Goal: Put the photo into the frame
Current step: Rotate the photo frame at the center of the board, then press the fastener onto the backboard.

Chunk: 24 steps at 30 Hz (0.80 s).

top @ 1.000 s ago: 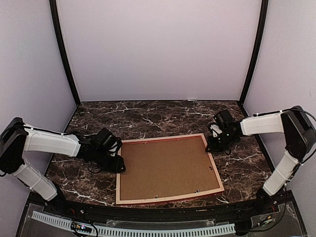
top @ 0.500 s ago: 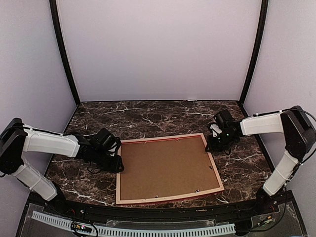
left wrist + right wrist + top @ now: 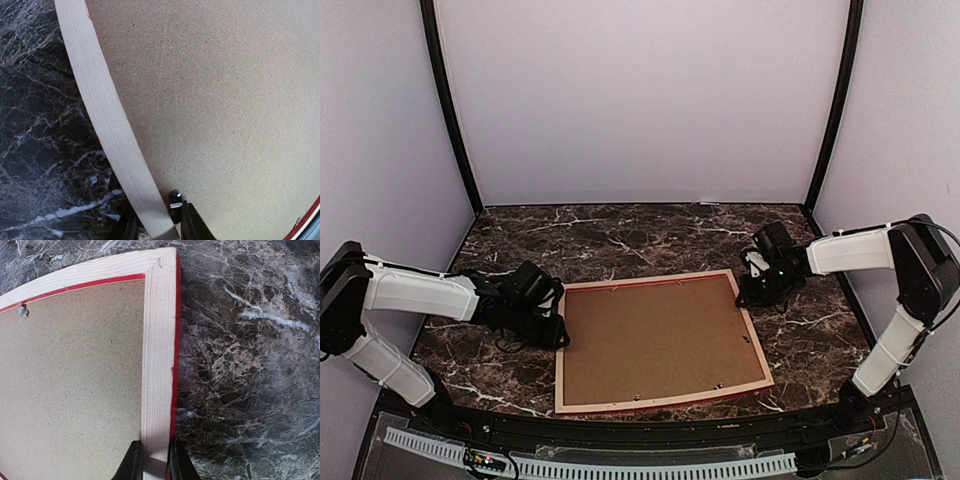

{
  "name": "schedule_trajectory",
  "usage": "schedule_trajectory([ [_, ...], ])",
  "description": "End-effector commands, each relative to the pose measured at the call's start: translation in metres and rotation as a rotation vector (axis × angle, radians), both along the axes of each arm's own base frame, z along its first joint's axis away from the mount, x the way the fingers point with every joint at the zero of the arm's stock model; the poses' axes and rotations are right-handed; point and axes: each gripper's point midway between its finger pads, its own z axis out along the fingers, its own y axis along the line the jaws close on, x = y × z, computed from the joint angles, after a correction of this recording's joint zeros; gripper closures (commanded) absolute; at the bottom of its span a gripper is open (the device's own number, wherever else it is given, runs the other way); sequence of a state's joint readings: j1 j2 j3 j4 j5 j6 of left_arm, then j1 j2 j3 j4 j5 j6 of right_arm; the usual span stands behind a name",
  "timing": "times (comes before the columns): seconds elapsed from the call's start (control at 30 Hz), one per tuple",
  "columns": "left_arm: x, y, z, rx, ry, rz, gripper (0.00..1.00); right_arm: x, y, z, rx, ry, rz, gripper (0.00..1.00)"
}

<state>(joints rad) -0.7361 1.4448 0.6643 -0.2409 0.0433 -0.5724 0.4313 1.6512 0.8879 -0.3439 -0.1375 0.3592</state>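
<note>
1. The frame (image 3: 665, 397) lies face down on the worktop (image 3: 620, 235), right tool (image 3: 744, 295) clamped on its right rail; left tool (image 3: 563, 335) straddles the left rail, grip unclear
2. Uneven lifting could twist it or spill the backing board (image 3: 655, 340); photo unseen

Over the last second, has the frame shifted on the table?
No. In the top view the frame has its corners at the same spots as before against the white veins of the marble table.
</note>
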Motion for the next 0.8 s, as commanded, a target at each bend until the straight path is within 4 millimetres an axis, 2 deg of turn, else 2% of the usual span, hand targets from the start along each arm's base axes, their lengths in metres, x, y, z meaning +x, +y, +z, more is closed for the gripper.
schedule_trajectory([
  [0.0,-0.005,-0.002,0.0,-0.019,-0.014,-0.044,0.85,-0.008,-0.004,-0.012,-0.008,0.031,-0.001,1.0],
  [0.03,-0.005,-0.004,0.002,-0.031,-0.018,-0.045,0.84,-0.008,-0.004,-0.013,-0.008,0.031,0.0,1.0],
  [0.1,-0.003,-0.008,0.005,-0.049,-0.022,-0.047,0.76,-0.008,-0.004,-0.013,-0.005,0.032,-0.001,1.0],
  [0.13,-0.003,-0.008,0.005,-0.049,-0.02,-0.047,0.67,-0.008,-0.004,-0.013,-0.005,0.031,-0.002,1.0],
  [0.23,-0.002,-0.008,0.007,-0.041,-0.022,-0.045,0.52,-0.009,-0.004,-0.013,-0.002,0.031,0.001,1.0],
  [0.37,-0.001,-0.006,0.009,-0.028,-0.023,-0.039,0.43,-0.009,-0.003,-0.014,0.002,0.032,0.001,1.0],
  [0.53,0.003,0.0,0.011,0.01,-0.033,-0.023,0.43,-0.01,-0.002,-0.016,0.006,0.035,0.006,1.0],
  [0.77,0.013,0.007,0.01,0.086,-0.064,-0.018,0.5,-0.011,-0.002,-0.017,0.009,0.038,0.009,1.0],
])
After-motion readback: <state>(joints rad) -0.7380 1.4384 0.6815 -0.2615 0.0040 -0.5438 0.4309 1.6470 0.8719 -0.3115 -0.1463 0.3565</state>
